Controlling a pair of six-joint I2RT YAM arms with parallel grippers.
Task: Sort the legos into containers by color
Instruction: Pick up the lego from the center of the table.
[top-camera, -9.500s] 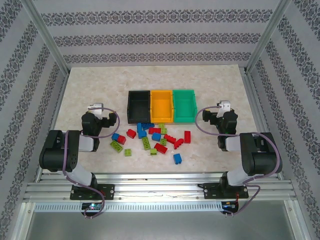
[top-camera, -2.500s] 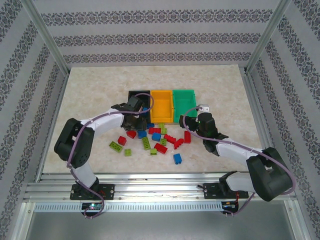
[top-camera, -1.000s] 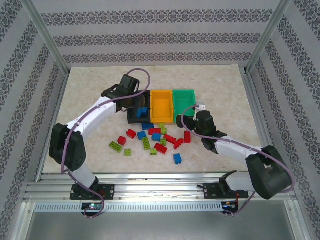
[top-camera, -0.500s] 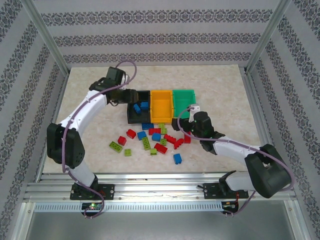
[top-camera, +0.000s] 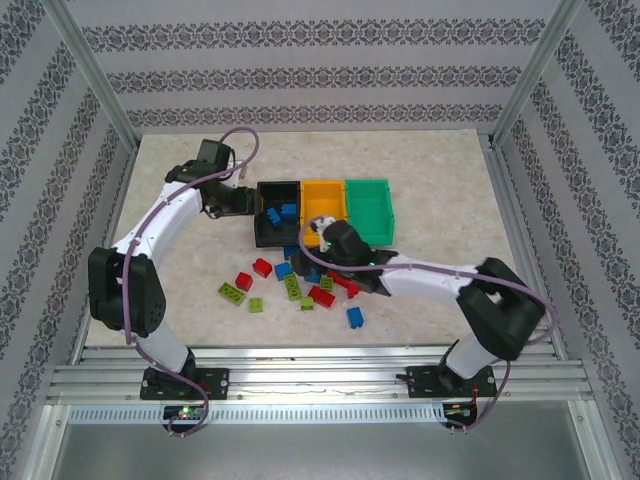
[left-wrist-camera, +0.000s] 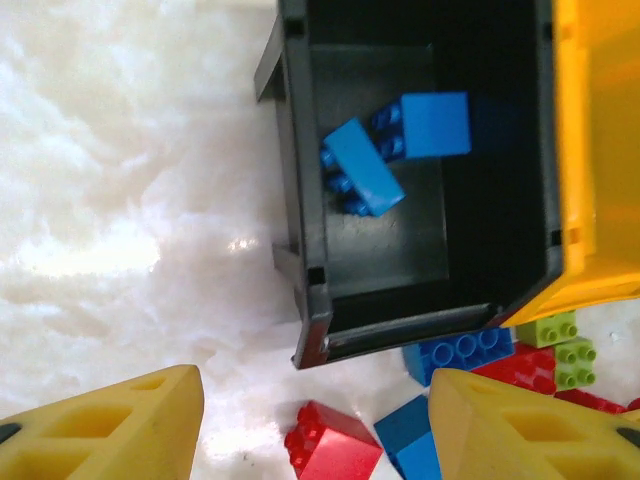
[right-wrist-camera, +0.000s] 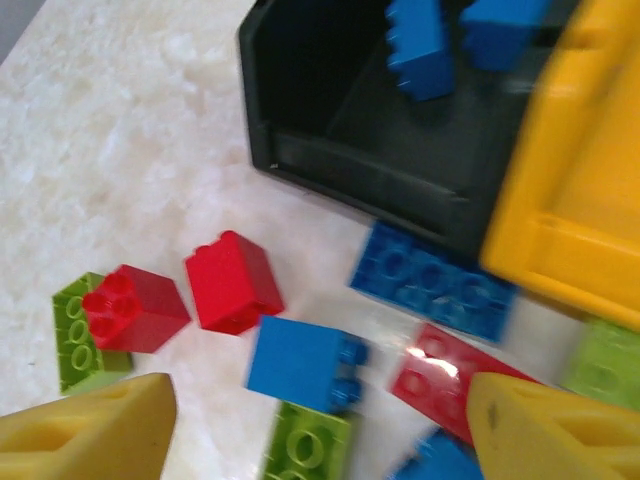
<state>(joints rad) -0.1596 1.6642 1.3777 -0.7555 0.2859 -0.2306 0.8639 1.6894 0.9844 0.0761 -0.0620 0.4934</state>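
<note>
Three small open-top rectangular plastic bins stand side by side on the marble-patterned table (top-camera: 180, 250): the black bin (top-camera: 277, 213) holding two blue studded plastic bricks (left-wrist-camera: 400, 150), then the orange-yellow bin (top-camera: 322, 205) and the green bin (top-camera: 370, 205). The left gripper (left-wrist-camera: 315, 420) hangs beside the black bin's left wall and the right gripper (right-wrist-camera: 325, 430) hangs above the loose red, blue and lime green bricks (top-camera: 300, 285) near its front wall, both spread wide and empty. Likely fault: the bricks there lie touching, so closing may trap two colours, or a finger may strike and shift the bin.
</note>
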